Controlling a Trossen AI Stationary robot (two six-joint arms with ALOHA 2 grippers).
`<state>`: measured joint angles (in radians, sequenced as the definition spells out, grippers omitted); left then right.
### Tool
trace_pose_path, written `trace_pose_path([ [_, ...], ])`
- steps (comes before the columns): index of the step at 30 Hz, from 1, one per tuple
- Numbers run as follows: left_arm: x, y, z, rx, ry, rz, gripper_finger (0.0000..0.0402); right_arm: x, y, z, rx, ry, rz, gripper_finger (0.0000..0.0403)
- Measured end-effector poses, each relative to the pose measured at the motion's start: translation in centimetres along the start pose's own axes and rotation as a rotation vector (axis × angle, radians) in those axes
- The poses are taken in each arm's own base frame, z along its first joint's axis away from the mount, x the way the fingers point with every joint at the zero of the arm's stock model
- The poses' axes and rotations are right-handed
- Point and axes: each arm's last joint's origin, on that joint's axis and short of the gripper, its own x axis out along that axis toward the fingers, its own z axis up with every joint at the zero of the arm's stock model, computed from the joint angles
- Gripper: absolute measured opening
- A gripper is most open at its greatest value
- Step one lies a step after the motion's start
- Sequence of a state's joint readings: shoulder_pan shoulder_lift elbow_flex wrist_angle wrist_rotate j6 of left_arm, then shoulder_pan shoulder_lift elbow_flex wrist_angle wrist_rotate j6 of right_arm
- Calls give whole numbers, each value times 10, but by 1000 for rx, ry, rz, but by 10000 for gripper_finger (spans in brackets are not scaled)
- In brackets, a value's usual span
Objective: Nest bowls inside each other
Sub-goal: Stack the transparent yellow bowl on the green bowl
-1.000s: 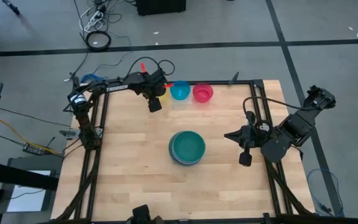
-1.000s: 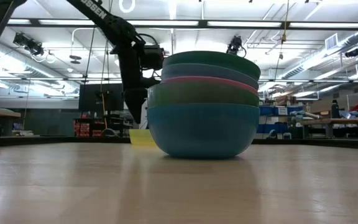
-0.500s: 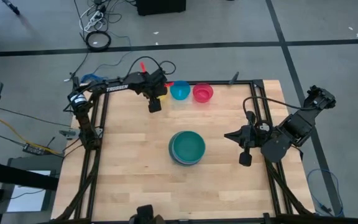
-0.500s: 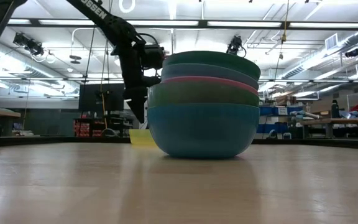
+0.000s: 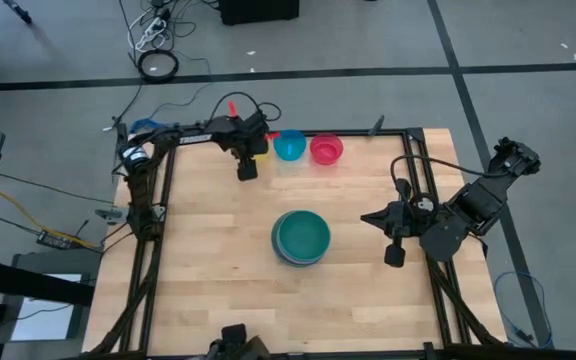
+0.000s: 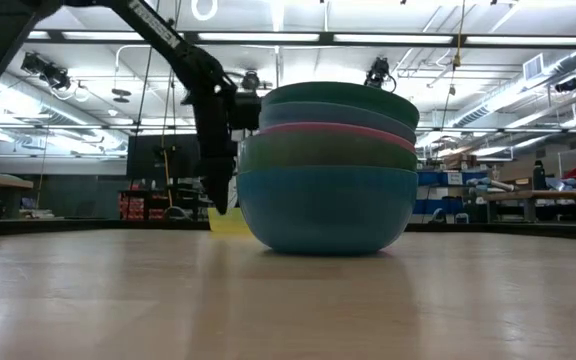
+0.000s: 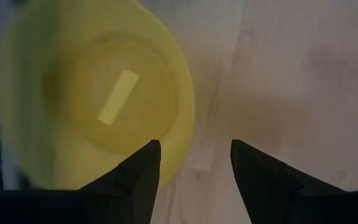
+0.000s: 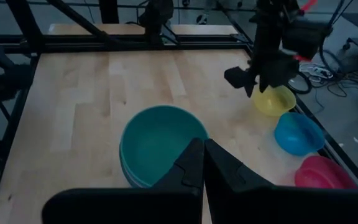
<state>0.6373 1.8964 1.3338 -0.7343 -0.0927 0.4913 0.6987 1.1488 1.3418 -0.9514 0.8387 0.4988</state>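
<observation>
Already you have the large bowls (image 5: 301, 238) stacked; three small bowls (image 5: 308, 148) remain. Left gripper (image 7: 194, 163) hangs spread beside the yellow bowl (image 7: 92, 99); right gripper (image 8: 204, 163) rests closed.

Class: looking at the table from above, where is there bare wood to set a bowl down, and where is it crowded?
Bare: the wood left of the bowl stack, and the strip in front of it. Crowded: the far edge, where the yellow, blue and red bowls line up, the yellow one under the open left gripper.

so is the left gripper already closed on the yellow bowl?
No, the left gripper is open, its fingers straddling the yellow bowl rim.
</observation>
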Motion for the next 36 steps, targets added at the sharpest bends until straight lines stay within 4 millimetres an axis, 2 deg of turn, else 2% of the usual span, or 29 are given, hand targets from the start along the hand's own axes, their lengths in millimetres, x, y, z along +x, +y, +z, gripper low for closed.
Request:
trace_pose_path([
  [4, 19, -1, 2, 2, 18, -7, 204, 0, 0, 0, 0, 0, 0, 0],
  [9, 31, -1, 3, 4, 25, -12, 195, 0, 0, 0, -1, 0, -1, 0],
  [12, 31, -2, 3, 9, 28, -17, 154, 0, 0, 0, -2, 0, -3, 0],
  [17, 29, -4, 4, 59, 28, -14, 21, 2, -2, 1, 4, 0, -15, 0],
  [21, 18, -7, 11, 83, 52, -21, 7, 2, -2, 1, 8, -1, -18, 0],
  [25, -10, -16, 27, 125, 40, -27, 5, 2, -2, 1, 12, -1, -17, 0],
  [29, -57, -34, 44, 185, -47, -17, 4, 2, -2, 1, 21, -1, -18, 0],
  [33, -114, -64, 52, 253, -152, -90, 3, 2, -2, 1, 21, -1, -17, 0],
  [36, -151, -98, 50, 317, -234, -201, 2, 2, -2, 1, 21, -1, -17, 0],
])
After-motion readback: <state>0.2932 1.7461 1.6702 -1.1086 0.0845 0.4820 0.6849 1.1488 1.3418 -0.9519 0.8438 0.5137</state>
